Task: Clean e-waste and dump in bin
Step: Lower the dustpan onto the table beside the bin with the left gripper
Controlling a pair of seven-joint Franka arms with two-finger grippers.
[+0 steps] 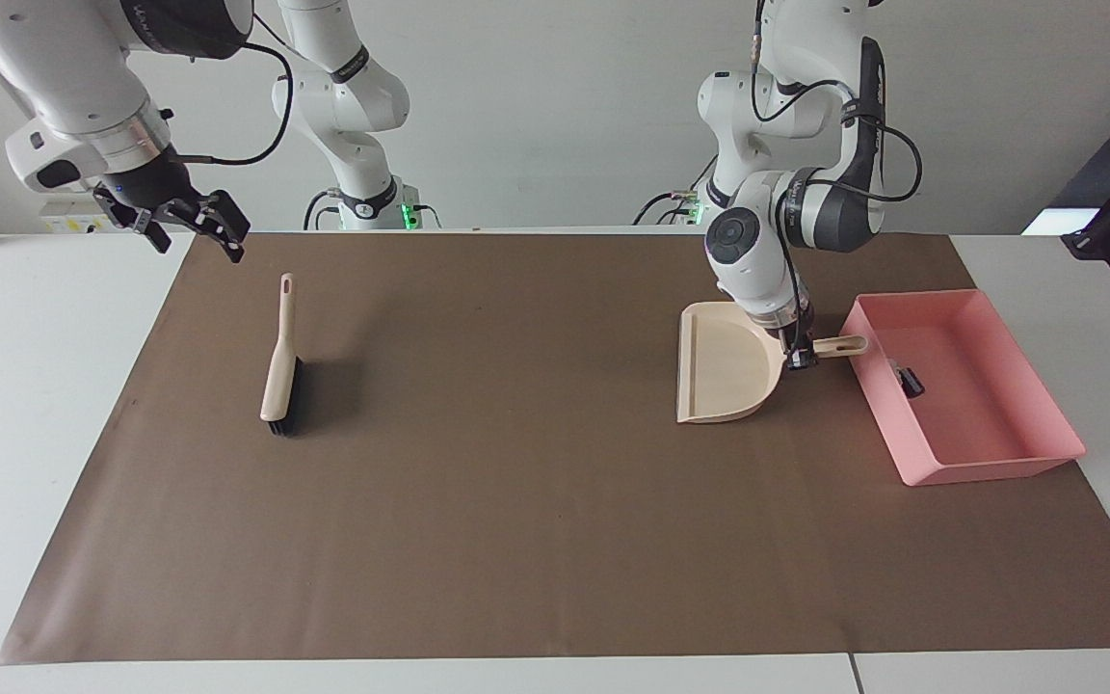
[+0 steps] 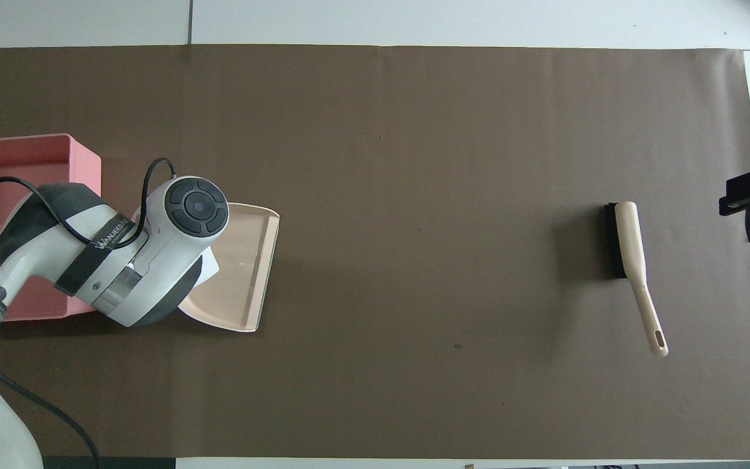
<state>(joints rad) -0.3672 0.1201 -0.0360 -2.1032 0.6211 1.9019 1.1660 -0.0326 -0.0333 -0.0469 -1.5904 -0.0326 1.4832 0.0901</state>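
Note:
My left gripper (image 1: pixel 799 355) is shut on the handle of the beige dustpan (image 1: pixel 724 371), which is low down beside the pink bin (image 1: pixel 989 470). I cannot tell if the pan touches the brown mat. The e-waste (image 1: pixel 908 379), a small black block with a pale bit, lies in the bin at the wall toward the dustpan. In the overhead view the left arm hides its gripper and covers part of the dustpan (image 2: pixel 245 267) and the bin (image 2: pixel 85 159). My right gripper (image 1: pixel 189 229) is open and empty, raised over the mat's edge at the right arm's end.
A beige brush with black bristles (image 1: pixel 279 361) lies on the mat near the right arm's end, handle toward the robots; it also shows in the overhead view (image 2: pixel 632 260). The brown mat (image 1: pixel 516 482) covers most of the white table.

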